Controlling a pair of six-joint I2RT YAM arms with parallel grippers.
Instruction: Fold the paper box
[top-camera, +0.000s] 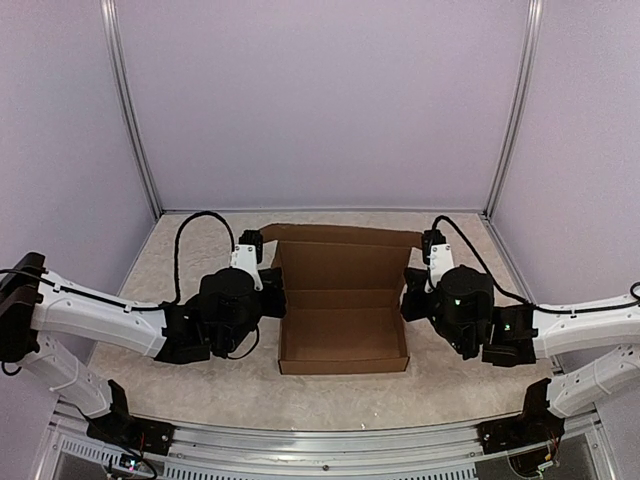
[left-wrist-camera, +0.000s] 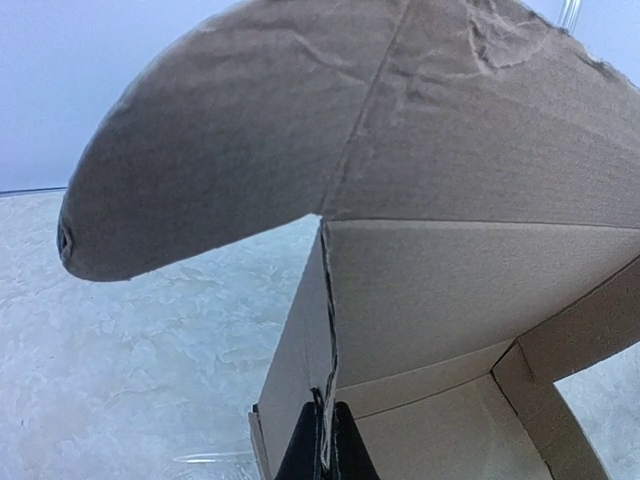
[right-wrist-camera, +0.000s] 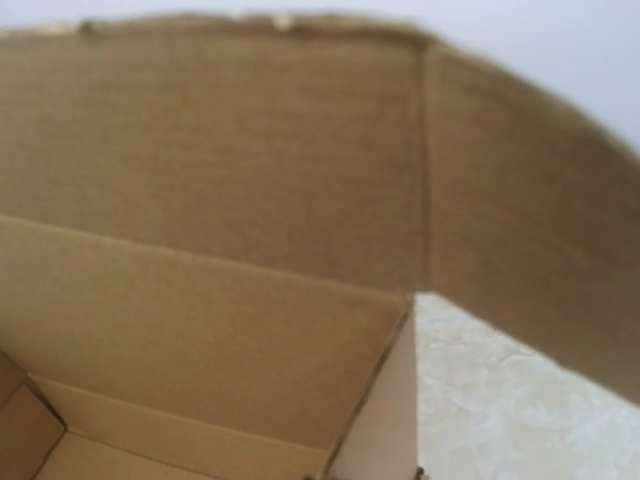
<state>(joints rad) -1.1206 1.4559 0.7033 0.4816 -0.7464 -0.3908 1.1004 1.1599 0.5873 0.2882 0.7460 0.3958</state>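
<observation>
Left tool (left-wrist-camera: 323, 422) is clenched on the paper box (top-camera: 345, 320), its 2 fingers pinching the edge of the raised lid's left side flap. The right tool (top-camera: 412, 292) sits at the lid's opposite side flap and is clenched too. Its wrist view cuts off the fingers, so I cannot tell whether cardboard lies between them.

The box rests in the middle of the table (top-camera: 250, 395) between the 2 arms. Its tray is formed with walls upright, and the lid (top-camera: 345, 262) is open and leaning back.

The likeliest trouble is the rounded lid ear (left-wrist-camera: 230, 150), which hangs out over the left wall. If the lid comes down with that ear outside the wall, it will probably jam or crumple; it looks wrinkled already. The corner slit just above the left fingers is a weak point, so an uneven pull could tear it. Letting go of 1 side flap before the ears are tucked in may also let that flap spring outward, and a sideways push could slide the light box across the table.
</observation>
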